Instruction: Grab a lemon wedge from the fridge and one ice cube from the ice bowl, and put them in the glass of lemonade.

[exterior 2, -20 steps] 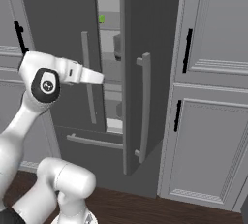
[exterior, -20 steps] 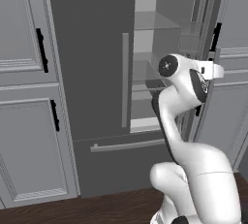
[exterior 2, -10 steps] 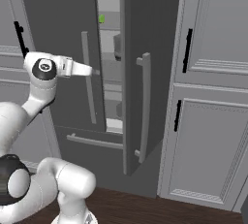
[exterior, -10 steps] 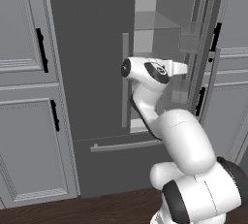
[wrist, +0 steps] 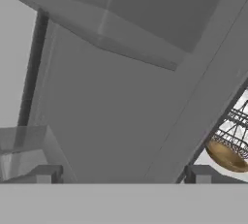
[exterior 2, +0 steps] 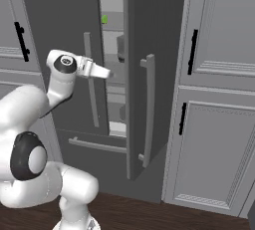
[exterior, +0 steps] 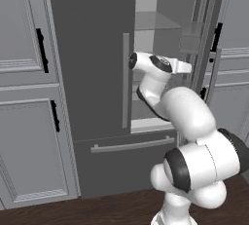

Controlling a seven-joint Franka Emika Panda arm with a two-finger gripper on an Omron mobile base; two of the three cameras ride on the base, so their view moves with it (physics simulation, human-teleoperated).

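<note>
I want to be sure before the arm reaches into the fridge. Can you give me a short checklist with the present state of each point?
1. Right fridge door swung open: ok.
2. Lemon wedge in sight, on an upper shelf: ok.
3. Tool open and empty: ok; in the hand view its fingertips stand wide apart with nothing between them.
4. Tool level with the wedge: not ok, it sits lower than the wedge.
5. Clear path between left door handle and open door: cannot tell.
</note>
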